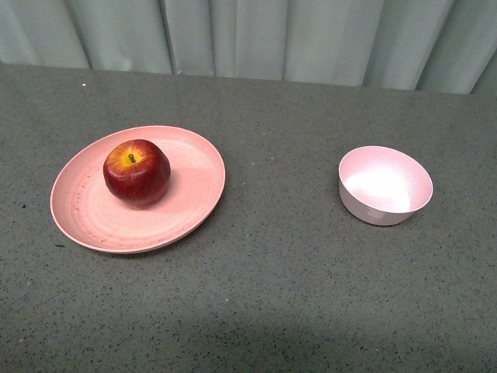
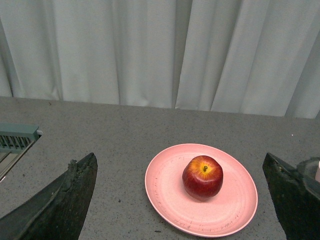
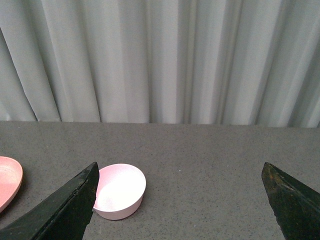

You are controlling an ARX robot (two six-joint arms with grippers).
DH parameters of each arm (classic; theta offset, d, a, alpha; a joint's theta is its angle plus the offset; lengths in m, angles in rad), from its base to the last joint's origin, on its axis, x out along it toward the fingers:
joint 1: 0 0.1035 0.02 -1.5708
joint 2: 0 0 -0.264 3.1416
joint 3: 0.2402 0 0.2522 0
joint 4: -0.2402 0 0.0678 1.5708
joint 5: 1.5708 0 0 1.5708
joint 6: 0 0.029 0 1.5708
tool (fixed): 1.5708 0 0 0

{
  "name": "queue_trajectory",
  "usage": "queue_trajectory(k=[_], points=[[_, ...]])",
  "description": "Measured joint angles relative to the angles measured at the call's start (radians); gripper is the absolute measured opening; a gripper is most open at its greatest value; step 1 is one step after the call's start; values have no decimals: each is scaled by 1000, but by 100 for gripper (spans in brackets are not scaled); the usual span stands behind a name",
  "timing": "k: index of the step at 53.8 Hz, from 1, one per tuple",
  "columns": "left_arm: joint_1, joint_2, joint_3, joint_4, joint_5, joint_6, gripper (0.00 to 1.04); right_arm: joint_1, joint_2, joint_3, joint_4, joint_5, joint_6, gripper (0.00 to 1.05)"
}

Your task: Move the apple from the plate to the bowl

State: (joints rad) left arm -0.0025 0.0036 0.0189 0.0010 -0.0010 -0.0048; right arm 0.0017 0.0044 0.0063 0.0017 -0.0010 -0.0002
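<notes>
On the left side of the bench [image 1: 272,311] the apple [image 1: 137,172] sits on the plate [image 1: 85,210]; bowl [image 1: 384,185] toward the right edge is empty; left gripper [image 2: 179,159] and right gripper [image 3: 180,167] both gape wide, so nothing's done yet imo.

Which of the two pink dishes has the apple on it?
The wide shallow plate holds the apple; the small deep bowl sits empty.

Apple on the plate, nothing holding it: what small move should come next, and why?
Probably ease the left claw forward and down toward the apple. It sits on the plate straight ahead of that open claw, and the bowl stands empty.
</notes>
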Motion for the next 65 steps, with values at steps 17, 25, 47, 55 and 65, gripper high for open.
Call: queue_trajectory(k=[17,25,47,55,65], points=[[0,0,0,0,0,0,98,0,0,0,0,0,0,95],[0,0,0,0,0,0,98,0,0,0,0,0,0,95],[0,0,0,0,0,0,98,0,0,0,0,0,0,95],[0,0,0,0,0,0,98,0,0,0,0,0,0,95],[0,0,0,0,0,0,98,0,0,0,0,0,0,95]])
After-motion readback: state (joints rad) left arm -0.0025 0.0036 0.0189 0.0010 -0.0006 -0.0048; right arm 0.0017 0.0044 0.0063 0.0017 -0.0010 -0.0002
